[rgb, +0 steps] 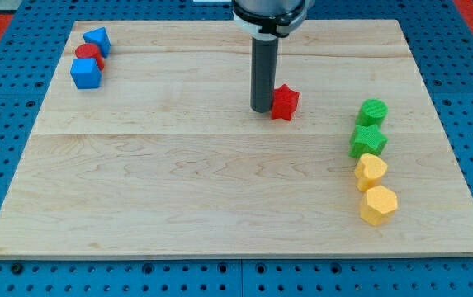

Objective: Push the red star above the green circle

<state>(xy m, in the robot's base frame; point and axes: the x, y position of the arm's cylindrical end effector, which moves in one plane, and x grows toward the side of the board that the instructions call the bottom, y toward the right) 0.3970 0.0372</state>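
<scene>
The red star [284,102] lies right of the board's middle. My tip [261,109] touches its left side, the dark rod rising to the view's top. The green circle [373,111] sits near the board's right edge, well to the right of the star and slightly lower. A green star [367,141] lies just below the circle.
Two yellow blocks [371,172] [378,205] continue the column below the green star. At the top left corner sit a blue triangular block [97,40], a red circle [88,54] and a blue cube [86,73]. The wooden board [219,206] lies on a blue pegboard.
</scene>
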